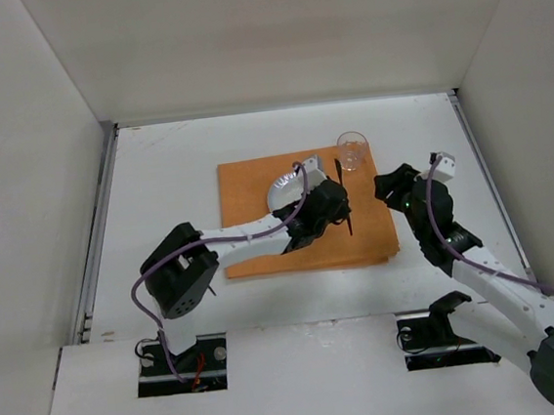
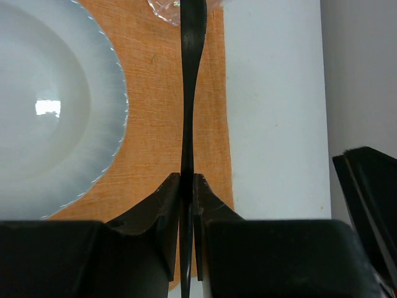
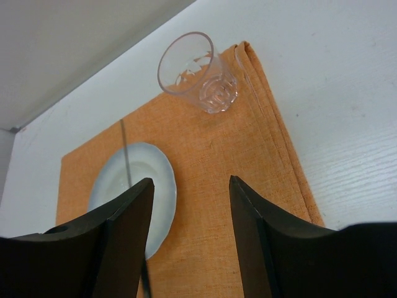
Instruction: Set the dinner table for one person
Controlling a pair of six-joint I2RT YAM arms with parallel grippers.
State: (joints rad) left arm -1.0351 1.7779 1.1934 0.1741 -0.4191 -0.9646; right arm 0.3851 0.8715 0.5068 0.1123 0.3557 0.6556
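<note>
From above, the white bench point(image 1: 176, 178) fills the floor of the walled cell, and an orange placemat point(image 1: 247, 205) lies on its middle, slightly toward the far side. A pale plate point(image 1: 283, 187) sits on the mat's far half, and a clear glass point(image 1: 352, 149) stands upright at the mat's far right corner. The left arm reaches over the mat. Its left end effector point(image 1: 328, 205) is just right of the plate and grips a thin black knife point(image 1: 344, 196) that runs near to far along the mat's right part. The right end effector point(image 1: 390, 185) hangs beside the mat's right edge, near the glass.

In the left wrist view, the left end effector point(image 2: 187, 186) has both fingers pressed against the knife point(image 2: 188, 93), clamping its handle. The blade stands on edge and points away toward the glass point(image 2: 164, 9), of which only a sliver shows. The plate point(image 2: 49, 105) is on the left, and the placemat point(image 2: 155, 93) shows between plate and knife. The bare bench point(image 2: 273, 93) lies to the right. Whether the knife touches the mat cannot be told.

In the right wrist view, the right end effector point(image 3: 191, 186) has its fingers spread apart with nothing between them. Beyond them lie the placemat point(image 3: 248, 186), the plate point(image 3: 124, 174) and the upright glass point(image 3: 198, 71), with the bench point(image 3: 335, 93) to the right.
</note>
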